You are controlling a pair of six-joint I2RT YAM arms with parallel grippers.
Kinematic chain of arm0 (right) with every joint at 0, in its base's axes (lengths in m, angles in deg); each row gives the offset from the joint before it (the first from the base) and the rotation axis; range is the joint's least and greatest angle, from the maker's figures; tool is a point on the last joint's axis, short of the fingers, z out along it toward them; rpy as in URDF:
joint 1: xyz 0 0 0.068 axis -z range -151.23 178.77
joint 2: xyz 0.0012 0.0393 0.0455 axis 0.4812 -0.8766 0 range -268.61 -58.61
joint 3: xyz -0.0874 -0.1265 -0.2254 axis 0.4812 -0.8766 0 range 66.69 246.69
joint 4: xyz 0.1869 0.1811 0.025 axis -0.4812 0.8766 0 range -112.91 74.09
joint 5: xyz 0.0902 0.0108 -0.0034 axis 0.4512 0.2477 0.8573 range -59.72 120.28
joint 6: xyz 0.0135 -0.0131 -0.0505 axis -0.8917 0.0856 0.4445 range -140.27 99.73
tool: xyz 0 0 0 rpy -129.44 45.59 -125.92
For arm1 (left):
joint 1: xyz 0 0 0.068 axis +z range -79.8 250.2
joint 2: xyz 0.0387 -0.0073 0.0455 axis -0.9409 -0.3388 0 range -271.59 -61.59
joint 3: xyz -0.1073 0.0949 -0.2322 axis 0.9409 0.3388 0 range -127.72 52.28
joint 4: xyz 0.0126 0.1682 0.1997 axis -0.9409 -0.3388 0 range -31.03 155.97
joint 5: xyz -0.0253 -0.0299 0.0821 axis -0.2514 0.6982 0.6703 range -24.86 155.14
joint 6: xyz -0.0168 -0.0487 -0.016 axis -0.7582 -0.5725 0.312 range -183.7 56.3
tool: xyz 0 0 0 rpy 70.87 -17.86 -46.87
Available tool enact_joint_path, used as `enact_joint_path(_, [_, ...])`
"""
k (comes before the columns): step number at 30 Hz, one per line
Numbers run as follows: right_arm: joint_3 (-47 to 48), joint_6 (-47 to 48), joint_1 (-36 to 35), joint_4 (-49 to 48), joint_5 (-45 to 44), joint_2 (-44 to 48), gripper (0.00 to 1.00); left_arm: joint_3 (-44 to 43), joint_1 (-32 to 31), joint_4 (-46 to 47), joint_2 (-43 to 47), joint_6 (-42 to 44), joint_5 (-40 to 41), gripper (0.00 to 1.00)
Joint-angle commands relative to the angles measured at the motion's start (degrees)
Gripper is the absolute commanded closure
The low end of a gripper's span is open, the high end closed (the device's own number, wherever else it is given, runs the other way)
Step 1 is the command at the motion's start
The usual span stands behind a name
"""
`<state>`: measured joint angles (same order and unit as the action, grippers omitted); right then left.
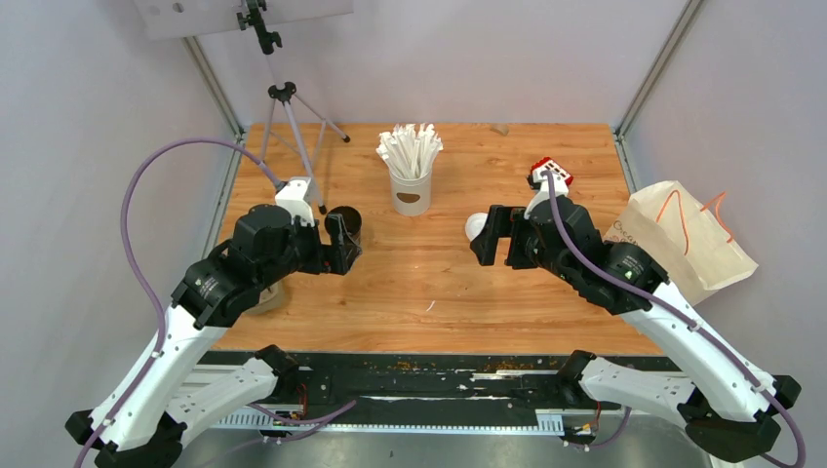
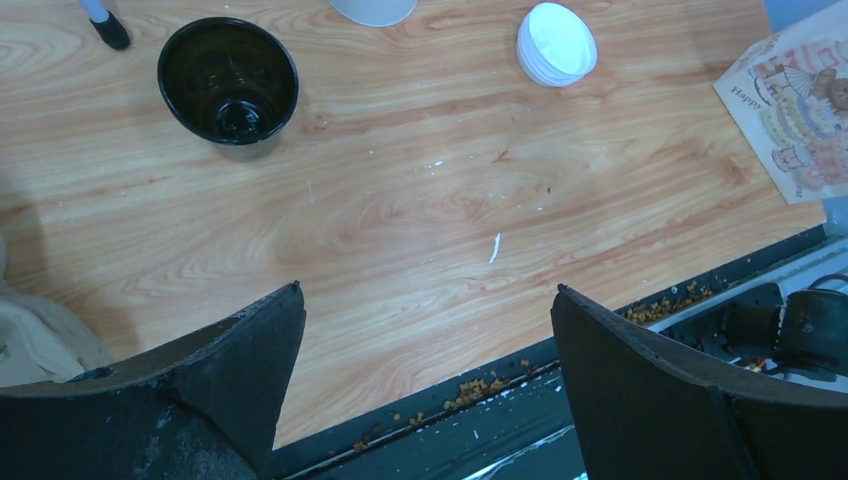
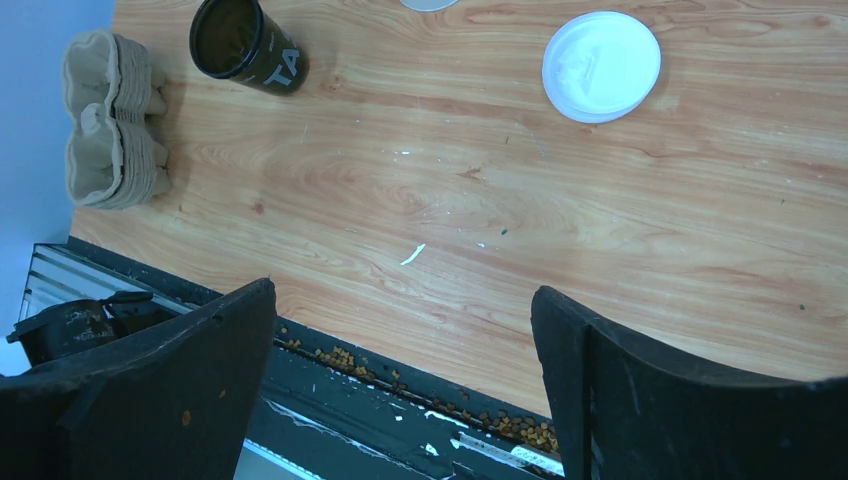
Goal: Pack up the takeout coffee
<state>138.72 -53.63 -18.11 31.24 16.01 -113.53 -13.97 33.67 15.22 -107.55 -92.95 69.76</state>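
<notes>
Desk state, both arms idle over the work area.

- Left fingers (image 1: 343,246): spread wide apart, nothing between them. They hover above the left half of the desk (image 1: 429,283).
- Right fingers (image 1: 485,237): also spread wide apart and holding nothing, above the right half of the desk.
- Takeout coffee: we see only one dark brown cup (image 2: 228,80). It stands upright on the left half of the desk, just beyond the left fingers and clear of them. Its mouth is open, with no lid on it.
- White lid (image 3: 600,65): lies flat on the desk right of centre, just past the right fingers and well apart from the cup. We cannot tell whether it is one lid or a small stack.
- Beige pulp carrier (image 3: 110,120): sits at the left edge toward the near-left corner, partly under the left arm.
- White cup of paper-wrapped sticks (image 1: 412,180): upright near the middle of the far edge.
- Paper bag (image 1: 688,244): at the right edge, orange handles up.
- Tripod (image 1: 288,117): at the far-left corner.
</notes>
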Motion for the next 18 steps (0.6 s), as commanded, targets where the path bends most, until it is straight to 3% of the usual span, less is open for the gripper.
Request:
enact_joint_path(1, [-0.32,-0.41,-0.28,-1.42,0.44,1.29,0.01,-0.44,0.31,1.20,-0.08,-0.24,2.82,0.01])
enact_joint_path(12, [-6.50,-0.54,-0.31,-5.90,3.59,7.68,0.00,-10.99,0.75,-7.78,-15.86,7.13,18.63,0.04])
enact_joint_path(18, [-10.89,0.94,-0.32,-12.19,10.95,14.56,0.04,-15.53,9.94,-2.27,-25.26,8.19,12.53,0.11])
